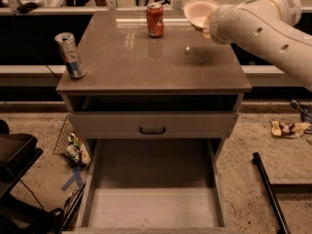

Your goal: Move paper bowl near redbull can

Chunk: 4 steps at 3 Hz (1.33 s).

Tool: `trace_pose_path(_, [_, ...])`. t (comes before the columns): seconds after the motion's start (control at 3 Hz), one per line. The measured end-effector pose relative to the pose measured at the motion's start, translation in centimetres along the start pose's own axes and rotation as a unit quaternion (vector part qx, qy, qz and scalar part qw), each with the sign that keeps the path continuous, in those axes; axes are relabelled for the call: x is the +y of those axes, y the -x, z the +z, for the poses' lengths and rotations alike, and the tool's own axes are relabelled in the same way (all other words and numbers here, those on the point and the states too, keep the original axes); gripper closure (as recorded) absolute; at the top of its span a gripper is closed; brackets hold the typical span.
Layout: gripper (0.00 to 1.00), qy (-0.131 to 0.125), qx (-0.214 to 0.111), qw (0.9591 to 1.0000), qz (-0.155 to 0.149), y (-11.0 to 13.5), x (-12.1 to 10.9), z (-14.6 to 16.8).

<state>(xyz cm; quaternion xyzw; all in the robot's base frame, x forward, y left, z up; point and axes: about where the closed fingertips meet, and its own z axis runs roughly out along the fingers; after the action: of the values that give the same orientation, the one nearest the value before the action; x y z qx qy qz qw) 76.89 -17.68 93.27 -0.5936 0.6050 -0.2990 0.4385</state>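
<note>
Reference landmark: the grey table. At its front left corner stands the redbull can, upright, with blue and silver panels and a red marking; the lettering cannot be read. At the table's back edge, near centre, stands an orange soda can, upright, with a pale script on its side that is also not readable. The paper bowl is above the table's back right area, clear of the top and tilted so that its opening faces the front; the interior shows only bare off-white paper. The gripper is at the bowl's right rim, closed on it and carrying it, at the end of the white arm that reaches in from the table's right side. The bowl is well apart from the redbull can, with the orange soda can between them along the back. In the table's front face, the upper drawer is closed and carries a dark handle. The lower drawer is pulled out toward the front, its bare grey floor showing. On the floor left of the table, a wire basket holds small items that cannot be identified.
</note>
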Motion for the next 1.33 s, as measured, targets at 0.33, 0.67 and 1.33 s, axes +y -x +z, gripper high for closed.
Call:
trace_pose_path(0.33, [1.00,-0.016,-0.074,0.9957,-0.054,6.9,2.0,-6.6])
trace_pose_path(0.67, [1.00,-0.015,-0.122,0.9917,-0.038,8.9,2.6,-9.3])
trace_pose_path(1.33, [1.00,0.044,-0.285,0.9548,-0.071,17.3,3.6,-11.2])
